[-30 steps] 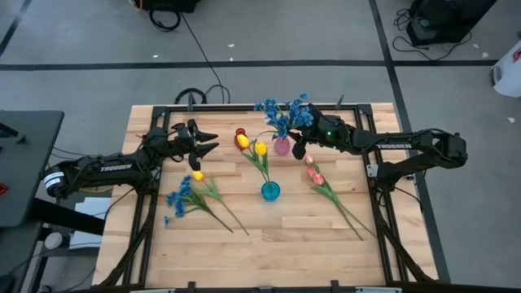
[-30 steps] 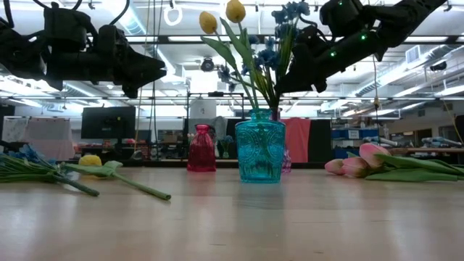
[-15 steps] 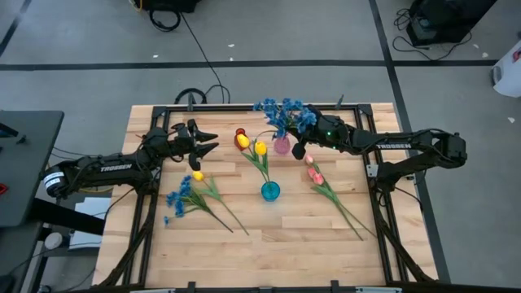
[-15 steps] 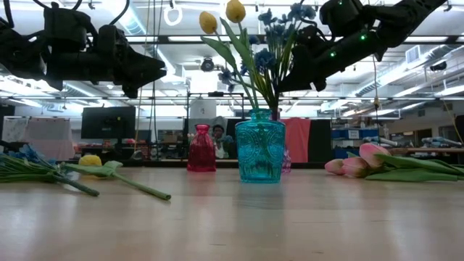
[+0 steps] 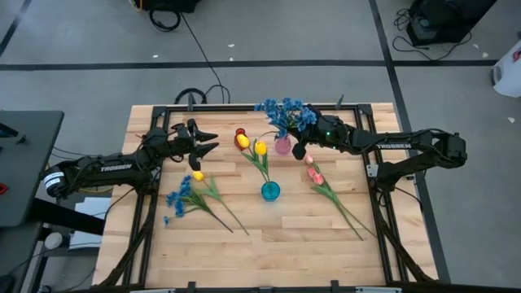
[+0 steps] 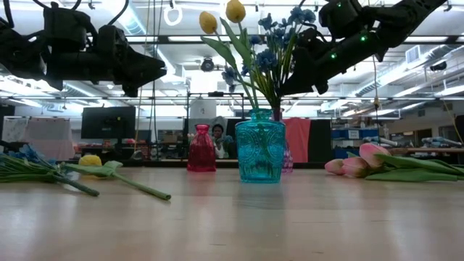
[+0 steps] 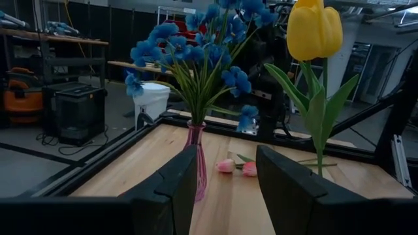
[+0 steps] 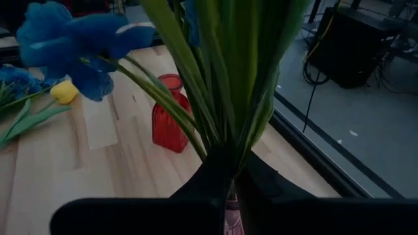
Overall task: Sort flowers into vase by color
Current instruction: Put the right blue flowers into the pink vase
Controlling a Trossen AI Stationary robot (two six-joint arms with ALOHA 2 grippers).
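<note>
I see a bunch of blue flowers (image 5: 285, 114) with its stems going down into the pink vase (image 5: 282, 146) near the back of the table (image 5: 301, 236). My right gripper (image 5: 303, 145) is right beside that vase, and its two fingers are pinched tight on the green stems of the blue flowers, just above the vase mouth. In the right wrist view the stems (image 8: 228, 85) come up from between the dark fingers (image 8: 196, 186).

Two yellow tulips (image 5: 251, 145) stand in the teal vase (image 5: 270, 190), which sits near the middle of the table. Their stems lean toward the back. A small red vase (image 5: 240, 132) stands near the pink one, on its left side in the high view.

Three pink tulips (image 5: 313, 173) lie flat on the wood on the right side, with long stems running toward the front. On the left side more blue flowers (image 5: 177, 198) lie flat, and one yellow tulip bud (image 5: 198, 176) lies just beside them.

My left gripper (image 5: 207, 141) hangs in the air over the back left part of the table, well apart from the flowers that lie there. Its fingers are spread apart and hold nothing.

A person (image 6: 217, 138) shows far back in the room.
</note>
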